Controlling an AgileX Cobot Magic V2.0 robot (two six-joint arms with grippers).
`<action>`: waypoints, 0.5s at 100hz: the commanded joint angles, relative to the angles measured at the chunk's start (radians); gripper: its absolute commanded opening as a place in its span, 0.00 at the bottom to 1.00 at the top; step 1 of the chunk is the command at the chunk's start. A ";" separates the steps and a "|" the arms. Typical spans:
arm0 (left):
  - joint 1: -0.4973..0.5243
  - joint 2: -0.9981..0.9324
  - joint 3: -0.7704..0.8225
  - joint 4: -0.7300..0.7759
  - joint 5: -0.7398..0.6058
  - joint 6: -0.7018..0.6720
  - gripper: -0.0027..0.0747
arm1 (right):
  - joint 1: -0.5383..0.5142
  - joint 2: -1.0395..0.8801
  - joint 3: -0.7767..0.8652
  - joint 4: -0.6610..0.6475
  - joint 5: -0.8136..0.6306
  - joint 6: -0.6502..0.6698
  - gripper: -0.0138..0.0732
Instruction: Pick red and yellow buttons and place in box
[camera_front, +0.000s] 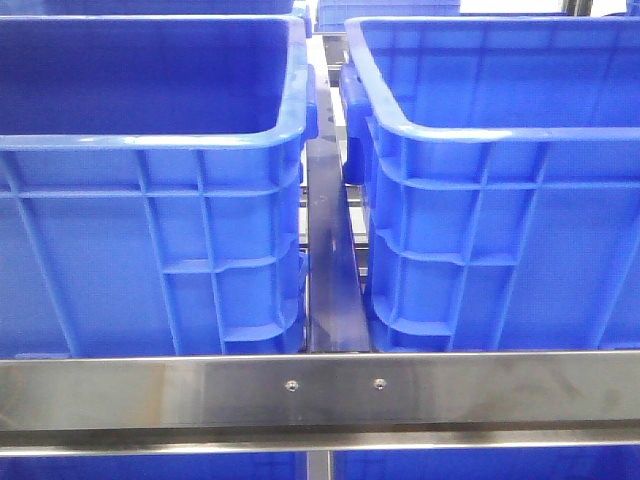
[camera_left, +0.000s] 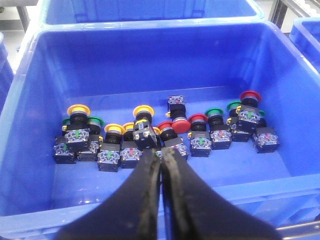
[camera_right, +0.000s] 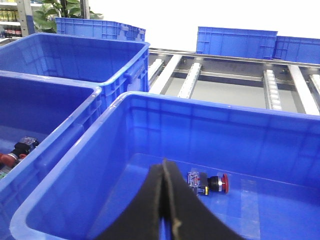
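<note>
Along the near edge of the front view, a steel rail (camera_front: 320, 392) runs across, and behind it two tall blue crates stand side by side, the left crate (camera_front: 150, 240) and the right crate (camera_front: 500, 240), with a dark metal strip (camera_front: 330, 260) in the gap between them; neither arm shows here. In the left wrist view, the left gripper (camera_left: 161, 152) hangs over the left crate with its black jaws pressed together and nothing between them, tips just above a heap of buttons (camera_left: 165, 132) on the crate floor: yellow, red and green caps on black bodies with clear blocky ends. In the right wrist view, the right gripper (camera_right: 164, 167) is also closed and empty above the right crate, where one red button (camera_right: 210, 183) lies on its side just beyond the fingertips. Farther off, roller tracks (camera_right: 192, 77) and more blue crates (camera_right: 235, 41) stand.
</note>
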 joint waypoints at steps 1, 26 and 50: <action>0.004 0.007 -0.023 0.002 -0.077 -0.011 0.01 | 0.002 0.007 -0.024 0.031 -0.048 -0.007 0.09; 0.004 0.007 -0.023 0.002 -0.077 -0.011 0.11 | 0.002 0.007 -0.024 0.031 -0.049 -0.007 0.09; 0.004 0.007 -0.023 0.002 -0.077 -0.011 0.64 | 0.002 0.007 -0.024 0.031 -0.049 -0.007 0.09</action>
